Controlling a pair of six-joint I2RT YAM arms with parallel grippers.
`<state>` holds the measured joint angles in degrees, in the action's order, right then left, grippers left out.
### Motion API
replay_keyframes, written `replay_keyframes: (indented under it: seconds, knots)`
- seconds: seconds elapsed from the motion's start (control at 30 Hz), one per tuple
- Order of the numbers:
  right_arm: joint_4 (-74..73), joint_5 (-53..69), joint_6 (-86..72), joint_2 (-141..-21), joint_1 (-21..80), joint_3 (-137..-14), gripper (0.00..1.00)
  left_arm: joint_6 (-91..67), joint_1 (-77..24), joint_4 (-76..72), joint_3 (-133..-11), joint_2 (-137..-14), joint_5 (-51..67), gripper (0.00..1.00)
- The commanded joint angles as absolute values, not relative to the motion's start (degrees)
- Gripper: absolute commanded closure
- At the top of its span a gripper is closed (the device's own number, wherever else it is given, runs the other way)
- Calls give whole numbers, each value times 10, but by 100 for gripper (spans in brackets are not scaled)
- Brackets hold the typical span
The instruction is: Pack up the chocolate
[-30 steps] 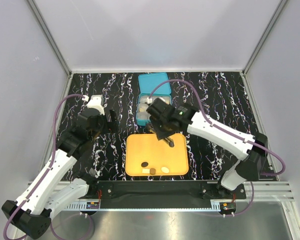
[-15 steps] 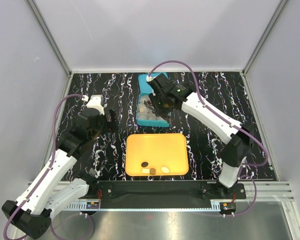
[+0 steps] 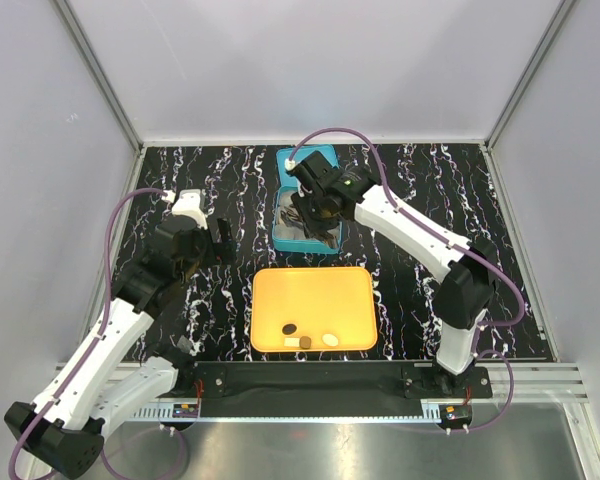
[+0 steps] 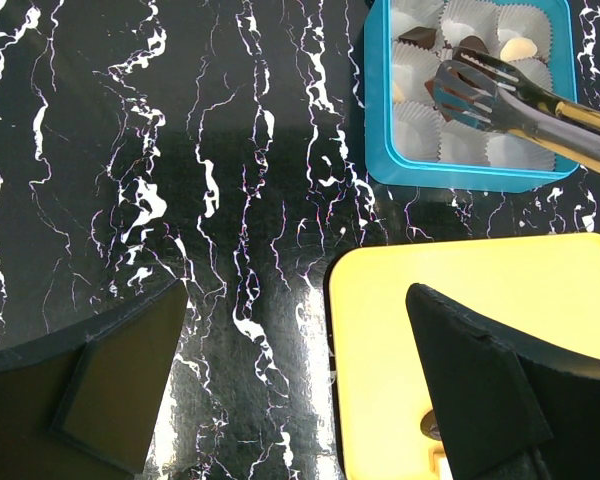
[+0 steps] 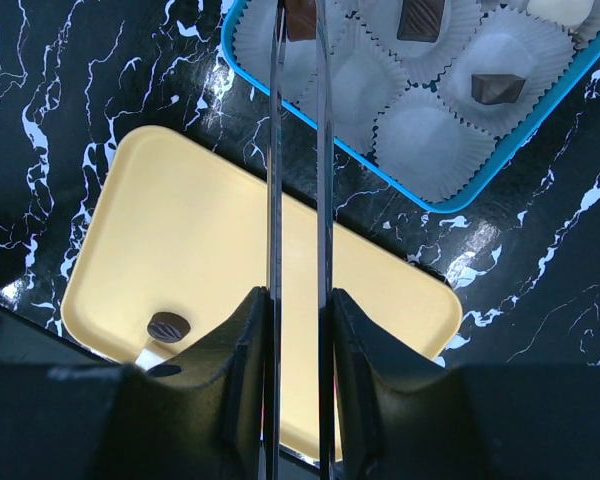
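Nearest me on the orange tray (image 3: 315, 295), along its near edge, four chocolates wait: two dark brown pieces (image 3: 291, 328), a cream square (image 3: 305, 342) and a cream oval (image 3: 330, 340), close together but not stacked. I judge them light and rigid, smooth enough to squirt out of a hard pinch and easy to scuff, so I would take each low across its two widest sides with only modest pressure.

My left claw (image 4: 295, 300) hangs spread and empty over the table, just left of the tray.

Farther out, my right claw (image 5: 298, 310) is clamped around metal tongs (image 5: 273, 150), which reach into the blue box (image 4: 460, 178) of white paper cups (image 5: 420, 140). A small brown piece (image 5: 300, 15) sits between the tong tips, apparently pinched over a cup. Other chocolates already lie in neighbouring cups, and several cups are bare.
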<state>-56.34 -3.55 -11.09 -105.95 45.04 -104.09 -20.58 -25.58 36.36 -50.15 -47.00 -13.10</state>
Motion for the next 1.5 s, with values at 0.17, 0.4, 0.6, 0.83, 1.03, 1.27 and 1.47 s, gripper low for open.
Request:
replay_keyframes:
  seconds: [0.17, 0.4, 0.6, 0.83, 1.03, 1.27, 1.47]
  knots:
    - [-527, -17, -103, -1068, 448, -1032, 65, -205, -250, 335, -524, -472, -123, 1]
    - [-529, -9, -109, -1073, 447, -1030, 64, -206, -247, 335, -524, -472, -120, 1]
    - [-532, -6, -112, -1074, 447, -1027, 62, -206, -245, 333, -524, -473, -118, 1]
    - [-531, -1, -119, -1078, 448, -1025, 60, -206, -243, 333, -523, -473, -117, 1]
    - [-525, -2, -121, -1078, 448, -1019, 60, -206, -242, 332, -524, -472, -114, 1]
    - [-528, -2, -119, -1078, 448, -1028, 57, -205, -241, 332, -523, -470, -112, 1]
    - [-535, -3, -117, -1078, 448, -1039, 55, -205, -239, 330, -523, -469, -108, 1]
